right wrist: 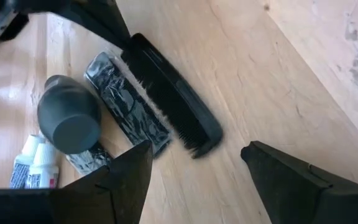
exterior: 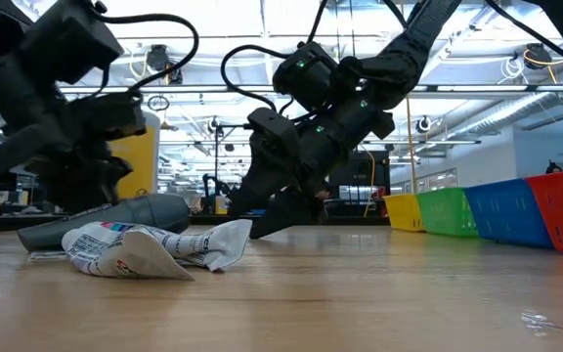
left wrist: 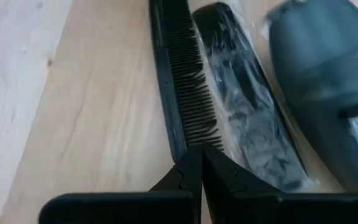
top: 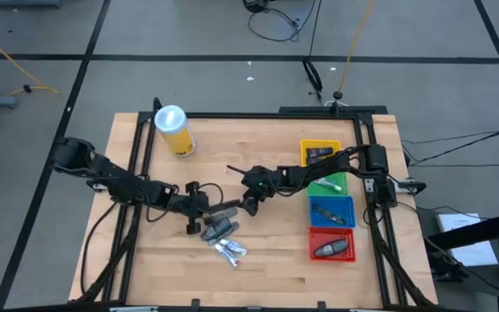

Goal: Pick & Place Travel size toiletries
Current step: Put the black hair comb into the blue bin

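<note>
A black comb (left wrist: 178, 81) lies flat on the table beside a black pack in clear wrap (left wrist: 247, 118) and a dark grey tube (left wrist: 328, 93). In the right wrist view the comb (right wrist: 173, 106), wrapped pack (right wrist: 126, 102), grey tube (right wrist: 70, 121) and two white tubes (right wrist: 33, 165) lie together. My left gripper (top: 199, 208) is shut, with its tips over the comb's end. My right gripper (right wrist: 197, 180) is open and hovers just right of the comb's other end, touching nothing. The pile (top: 221, 232) sits at the table's middle, with the white tubes (exterior: 145, 249) nearest the front edge. My left gripper holds nothing between the two fingertips (left wrist: 180, 177). The fingers come steeply down from the table's left to the comb. The comb rests flat on the wood, teeth toward the wrapped pack.
A tall yellow canister with a white lid (top: 173, 130) stands at the far left. Yellow (top: 305, 146), green (top: 346, 184), blue (top: 350, 201) and red (top: 313, 245) trays line the right side, some holding dark items. Bare wood lies near the front edge.
</note>
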{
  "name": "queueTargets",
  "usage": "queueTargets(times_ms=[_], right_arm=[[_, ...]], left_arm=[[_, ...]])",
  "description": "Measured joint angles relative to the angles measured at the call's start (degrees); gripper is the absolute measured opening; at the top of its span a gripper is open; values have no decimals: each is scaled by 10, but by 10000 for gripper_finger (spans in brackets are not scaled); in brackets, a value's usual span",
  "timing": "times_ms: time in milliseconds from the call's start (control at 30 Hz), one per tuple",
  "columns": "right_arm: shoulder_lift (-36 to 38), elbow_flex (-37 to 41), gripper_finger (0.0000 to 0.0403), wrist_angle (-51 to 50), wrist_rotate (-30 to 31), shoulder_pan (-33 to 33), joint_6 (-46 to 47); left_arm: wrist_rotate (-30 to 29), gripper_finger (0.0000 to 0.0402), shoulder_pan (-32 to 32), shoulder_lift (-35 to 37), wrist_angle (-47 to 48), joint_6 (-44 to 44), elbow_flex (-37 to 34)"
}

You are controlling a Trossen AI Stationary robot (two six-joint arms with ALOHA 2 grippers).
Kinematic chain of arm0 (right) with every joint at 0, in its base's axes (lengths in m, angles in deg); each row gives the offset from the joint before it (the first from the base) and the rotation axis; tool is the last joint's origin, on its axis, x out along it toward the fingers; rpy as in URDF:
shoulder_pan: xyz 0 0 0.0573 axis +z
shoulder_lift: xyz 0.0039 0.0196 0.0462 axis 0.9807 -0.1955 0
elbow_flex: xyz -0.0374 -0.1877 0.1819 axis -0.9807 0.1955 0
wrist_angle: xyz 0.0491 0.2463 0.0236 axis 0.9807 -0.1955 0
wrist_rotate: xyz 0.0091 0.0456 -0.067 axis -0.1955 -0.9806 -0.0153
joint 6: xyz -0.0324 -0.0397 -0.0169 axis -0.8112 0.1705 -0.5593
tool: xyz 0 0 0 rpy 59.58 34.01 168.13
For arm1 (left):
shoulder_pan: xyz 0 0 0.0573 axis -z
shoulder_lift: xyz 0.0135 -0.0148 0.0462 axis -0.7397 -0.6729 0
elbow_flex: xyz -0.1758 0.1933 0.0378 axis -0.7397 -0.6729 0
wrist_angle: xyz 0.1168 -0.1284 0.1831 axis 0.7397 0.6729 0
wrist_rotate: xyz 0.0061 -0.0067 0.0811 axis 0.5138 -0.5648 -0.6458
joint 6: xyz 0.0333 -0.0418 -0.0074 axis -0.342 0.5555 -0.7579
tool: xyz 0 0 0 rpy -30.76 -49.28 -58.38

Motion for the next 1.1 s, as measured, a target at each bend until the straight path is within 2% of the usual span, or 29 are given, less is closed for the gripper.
queueTargets(times_ms=[333,867,1000,1100], right_arm=[[0,0,253,-2,2,0,-7],[-3,1,254,20,2,0,-39],[-3,1,254,19,2,0,-39],[-3,1,254,20,2,0,-39]], left_arm=[[7,10,-33,-64,-121,-66,0],[-6,2,-44,-68,-160,-106,14],[27,13,-36,-29,-105,-98,53],[29,15,-30,-7,24,-81,93]])
